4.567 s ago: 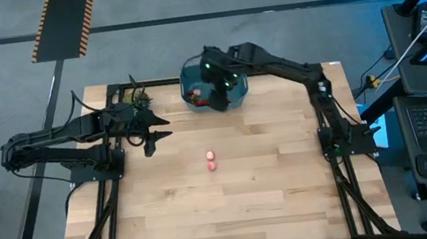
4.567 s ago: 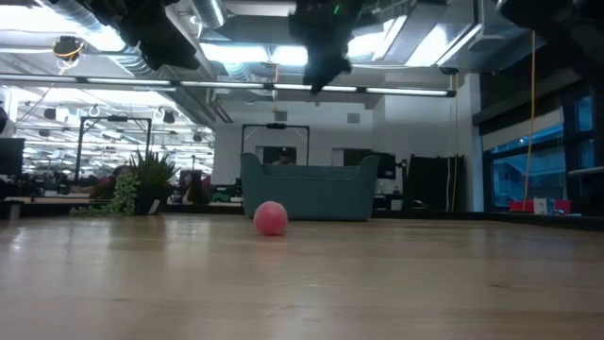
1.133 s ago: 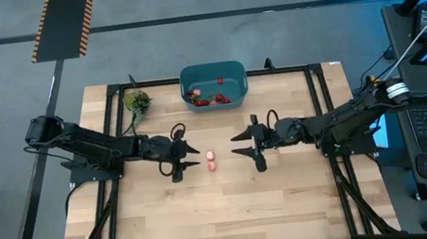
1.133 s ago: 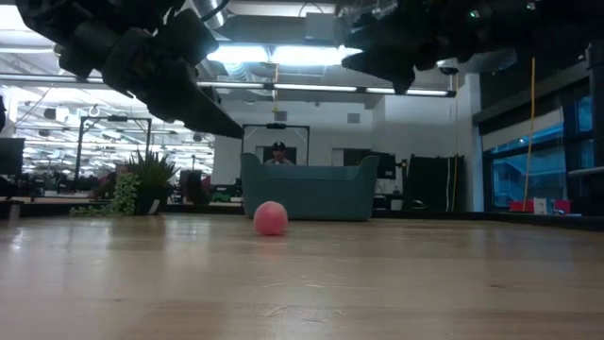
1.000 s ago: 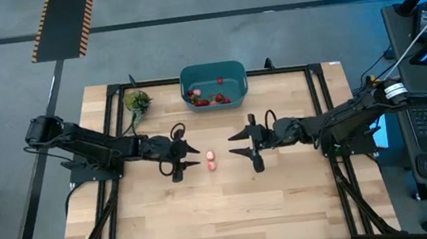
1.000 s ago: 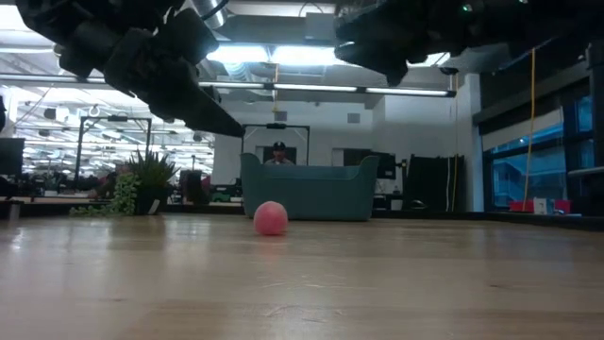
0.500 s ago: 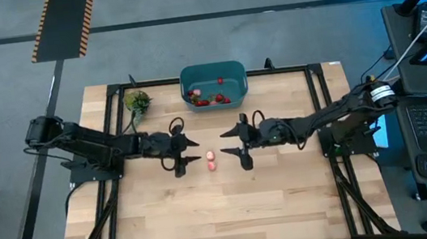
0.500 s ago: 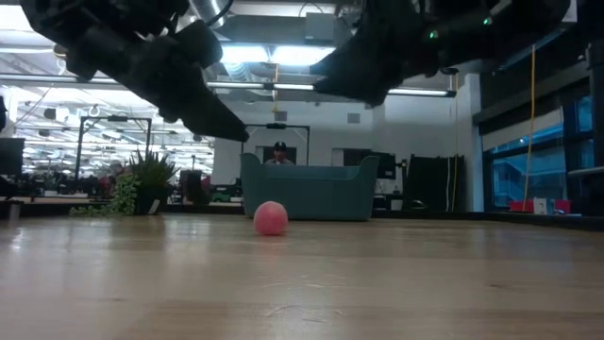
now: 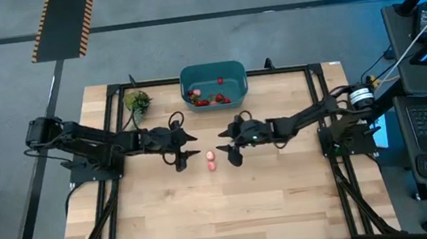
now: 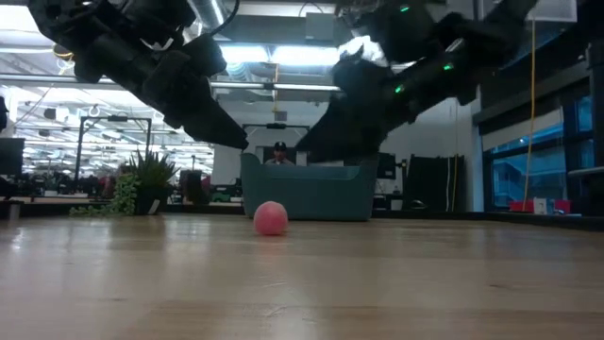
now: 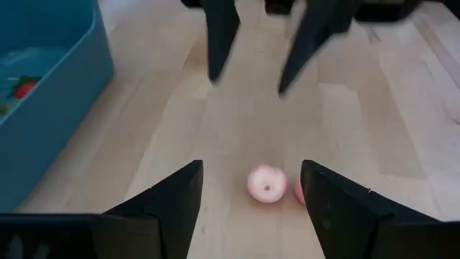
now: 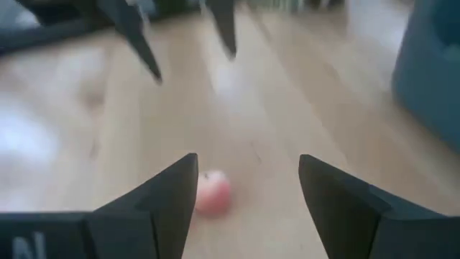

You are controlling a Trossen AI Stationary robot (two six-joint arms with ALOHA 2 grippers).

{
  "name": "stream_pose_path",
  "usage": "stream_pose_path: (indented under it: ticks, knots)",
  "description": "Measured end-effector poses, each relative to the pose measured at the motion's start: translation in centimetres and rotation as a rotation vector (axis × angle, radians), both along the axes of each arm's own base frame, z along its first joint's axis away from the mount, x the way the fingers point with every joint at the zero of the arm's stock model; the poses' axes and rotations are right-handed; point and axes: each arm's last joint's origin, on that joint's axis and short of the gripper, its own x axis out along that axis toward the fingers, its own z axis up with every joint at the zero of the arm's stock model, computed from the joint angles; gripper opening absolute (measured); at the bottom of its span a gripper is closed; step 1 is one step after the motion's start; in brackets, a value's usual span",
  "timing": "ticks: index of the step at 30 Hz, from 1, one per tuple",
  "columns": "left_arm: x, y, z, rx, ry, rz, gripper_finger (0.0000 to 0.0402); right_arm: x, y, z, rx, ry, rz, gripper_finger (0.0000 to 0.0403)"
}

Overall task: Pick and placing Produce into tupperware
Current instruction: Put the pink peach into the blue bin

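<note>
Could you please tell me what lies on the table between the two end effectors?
In the high view, two small pink produce pieces lie between the left end effector and the right end effector.

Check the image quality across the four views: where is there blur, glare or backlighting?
High view: even light, sharp, blue glow at the right edge. Low view: ceiling lights backlight both arms into silhouettes; the pink piece is crisp. Left wrist view: the pink piece and tub are fairly clear, the far fingers soft. Right wrist view: blurred throughout, with pale glare on the table.
</note>
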Motion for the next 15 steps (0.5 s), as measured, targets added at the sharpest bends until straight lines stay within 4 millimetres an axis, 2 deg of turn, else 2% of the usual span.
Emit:
stream_pose_path:
  ticks: [4,8,15]
  knots:
    - [-0.2,0.6,0.3,-0.007,-0.012,0.028,0.0228,2.1,-0.2,-0.7,-0.027,0.114,0.068,0.0243]
    - [-0.8,1.4,1.0,-0.040,-0.021,0.084,0.0228,3.9,-0.1,-0.6,-0.096,0.169,0.134,0.0243]
    - [-2.3,2.3,2.0,-0.022,-0.005,0.164,0.0228,4.9,-0.1,-1.1,-0.104,0.222,0.206,0.0243]
